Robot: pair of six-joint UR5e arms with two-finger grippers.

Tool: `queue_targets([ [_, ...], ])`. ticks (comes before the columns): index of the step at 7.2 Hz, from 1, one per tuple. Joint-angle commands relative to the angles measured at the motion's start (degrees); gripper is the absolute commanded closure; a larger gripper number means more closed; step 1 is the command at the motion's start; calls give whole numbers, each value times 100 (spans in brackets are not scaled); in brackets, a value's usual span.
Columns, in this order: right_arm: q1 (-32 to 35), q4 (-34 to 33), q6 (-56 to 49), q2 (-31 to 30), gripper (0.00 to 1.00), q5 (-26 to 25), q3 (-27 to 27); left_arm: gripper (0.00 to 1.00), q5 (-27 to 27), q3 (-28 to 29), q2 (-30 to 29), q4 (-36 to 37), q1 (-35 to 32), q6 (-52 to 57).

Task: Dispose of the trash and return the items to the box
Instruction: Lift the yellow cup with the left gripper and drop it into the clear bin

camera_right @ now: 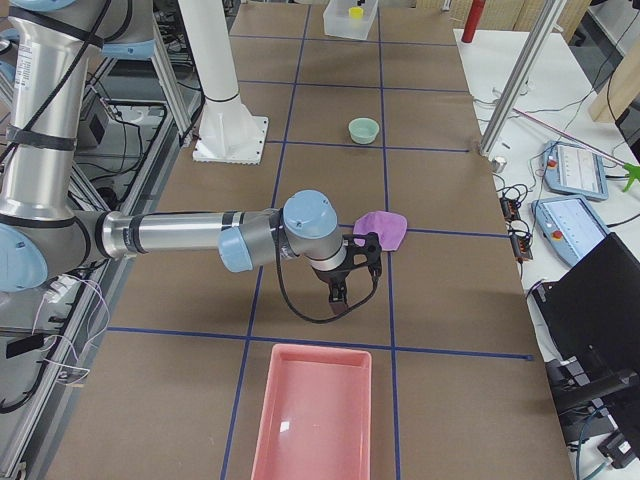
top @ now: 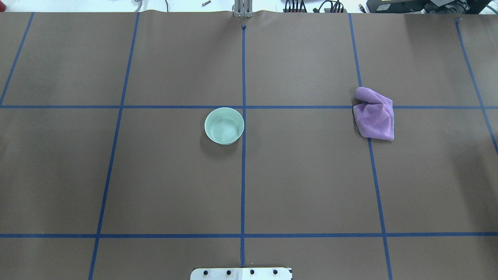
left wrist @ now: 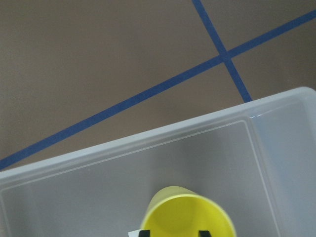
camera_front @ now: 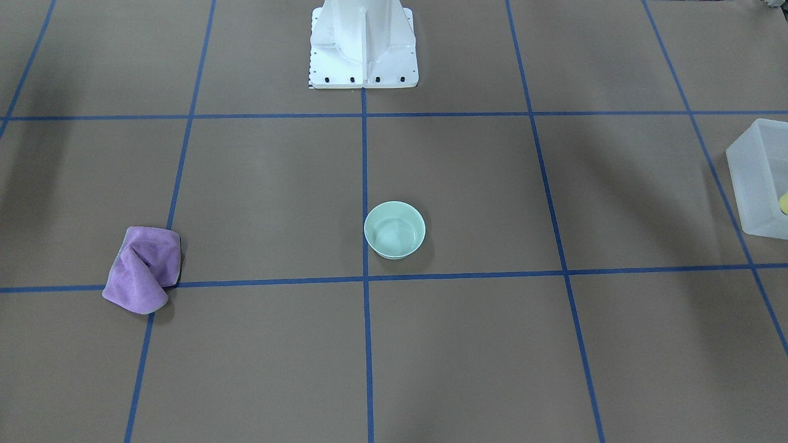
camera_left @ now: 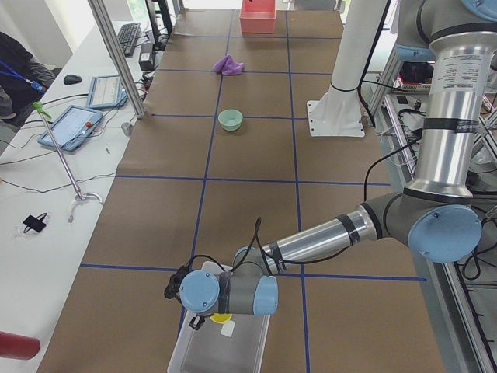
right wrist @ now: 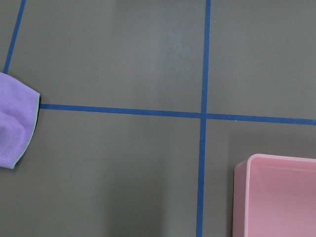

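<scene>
The yellow cup is inside the frosted white box, opening up. My left gripper is over the box, with two dark fingertips against the cup's rim at the frame's lower edge, partly open and still opening. From the front, the cup shows through the box wall at the right edge. The mint-green bowl stands upright and empty at mid-table, far from both grippers. My right gripper hovers near the purple cloth; I cannot tell whether it is open.
A crumpled purple cloth lies on the robot's right side of the table. A pink tray sits at the right end, empty. The white robot base stands at the table's robot-side edge. Operators' desks line the far side.
</scene>
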Motion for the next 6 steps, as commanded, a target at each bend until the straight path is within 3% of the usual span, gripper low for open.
queue_targets([
  [1,0,0,1,9,0,9,0,15,-446,-882,-190,637,-26,-722],
  [2,0,0,10,9,0,18,0,3,-404,-1671,-130,920,-17,-1615],
  [4,0,0,18,0,0,44,0,3,-282,-2920,-200,940,689,-3716],
  [6,0,0,19,-9,0,70,0,2,925,-4204,-349,940,2251,-6305],
])
